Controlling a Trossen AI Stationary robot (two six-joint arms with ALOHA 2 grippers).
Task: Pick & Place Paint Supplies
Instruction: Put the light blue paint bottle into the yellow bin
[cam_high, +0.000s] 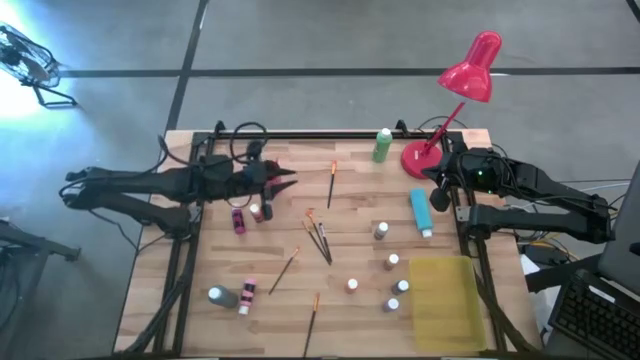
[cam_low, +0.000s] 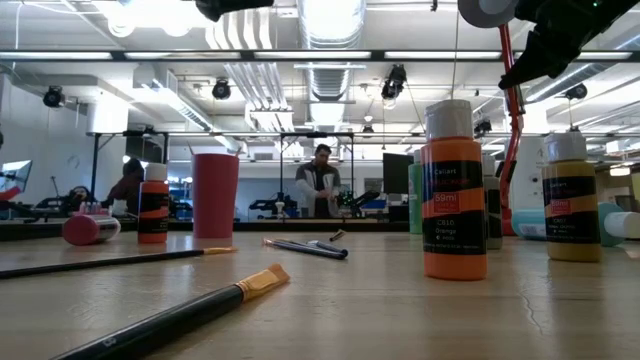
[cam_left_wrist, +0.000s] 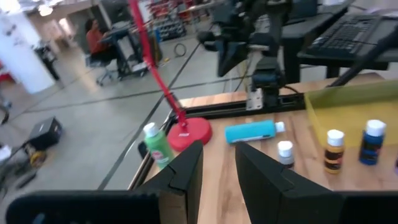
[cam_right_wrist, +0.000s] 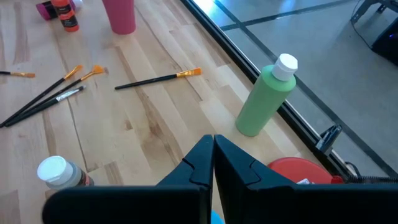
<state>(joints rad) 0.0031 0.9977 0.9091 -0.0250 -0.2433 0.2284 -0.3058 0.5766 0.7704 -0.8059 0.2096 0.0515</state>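
The small paint bottles (cam_high: 392, 262), scattered toward four o'clock on the table (cam_high: 270, 310), look light, rigid and slick, best pinched round the body below the cap, while the left gripper (cam_high: 288, 180) hovers at ten o'clock, fingers parted and empty, and the right gripper (cam_high: 436, 172) waits pressed together.

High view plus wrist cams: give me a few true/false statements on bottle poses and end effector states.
1. The large green bottle stands upright near the red lamp's base. True.
2. The large blue bottle stands upright. False: it lies on its side.
3. The right end effector is shut, holding nothing. True.
4. The left end effector grips a paintbrush. False: its fingers stand apart with nothing between them.
5. Paint bottles sit in the yellow tray. False: nothing lies in it.
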